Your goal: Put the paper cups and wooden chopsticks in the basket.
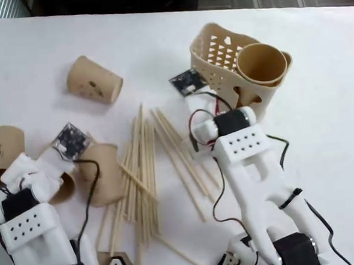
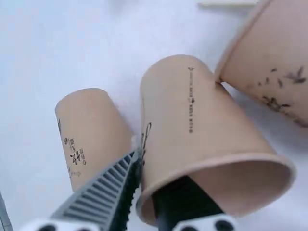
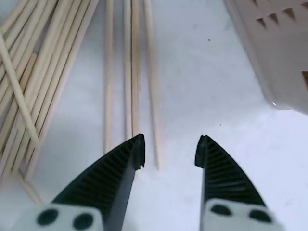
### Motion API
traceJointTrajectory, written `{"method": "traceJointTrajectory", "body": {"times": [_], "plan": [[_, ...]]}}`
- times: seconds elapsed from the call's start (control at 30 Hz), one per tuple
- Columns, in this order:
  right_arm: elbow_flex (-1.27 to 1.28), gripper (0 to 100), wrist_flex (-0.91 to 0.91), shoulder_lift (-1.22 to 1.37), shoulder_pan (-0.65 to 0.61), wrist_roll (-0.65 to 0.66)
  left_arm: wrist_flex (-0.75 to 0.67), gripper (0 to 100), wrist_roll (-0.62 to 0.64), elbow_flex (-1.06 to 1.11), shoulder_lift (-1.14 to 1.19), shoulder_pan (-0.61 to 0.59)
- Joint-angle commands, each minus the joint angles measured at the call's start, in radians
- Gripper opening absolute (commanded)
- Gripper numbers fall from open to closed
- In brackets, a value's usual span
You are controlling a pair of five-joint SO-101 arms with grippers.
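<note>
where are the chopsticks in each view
high view: chopsticks mid-table, left of the basket.
left wrist view: one stick past the cup in the left gripper.
right wrist view: fanned ahead of the right gripper.
shared landmark: the basket, in high and right wrist views.

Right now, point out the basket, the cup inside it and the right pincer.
basket (image 1: 213,53): high view, on its holed wall.
cup (image 1: 260,64): high view, on its inner wall, inside the mouth.
right pincer (image 3: 170,145): right wrist view, midway between its open fingertips.
</note>
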Motion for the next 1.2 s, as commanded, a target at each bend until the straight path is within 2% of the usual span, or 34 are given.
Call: {"method": "traceJointTrajectory", "body": {"times": [0.0,0.13,0.23,0.33,0.43,0.57,0.77,1.0,1.17], "plan": [[-0.017,17.7,-0.012,-0.085,0.031,-0.008,0.143,2,0.117,-0.147,-0.093,0.050],[-0.006,17.6,0.010,-0.237,0.039,-0.009,0.282,2,0.245,-0.299,-0.174,0.101],[-0.003,17.6,0.030,-0.383,0.097,-0.009,0.354,2,0.345,-0.414,-0.202,0.156],[-0.003,17.6,0.028,-0.522,0.205,-0.015,0.377,2,0.451,-0.520,-0.202,0.223],[0.008,17.6,0.015,-0.624,0.335,-0.086,0.376,2,0.560,-0.614,-0.202,0.308],[0.118,17.6,-0.128,-0.679,0.481,-0.147,0.354,2,0.687,-0.717,-0.182,0.467],[0.302,17.6,-0.378,-0.676,0.647,-0.247,0.330,2,0.806,-0.896,0.061,0.714],[0.437,17.6,-0.572,-0.676,0.745,-0.272,0.307,2,0.852,-1.198,0.410,0.926],[0.497,17.6,-0.648,-0.676,0.750,-0.265,0.299,2,0.856,-1.405,0.624,1.050]]}}
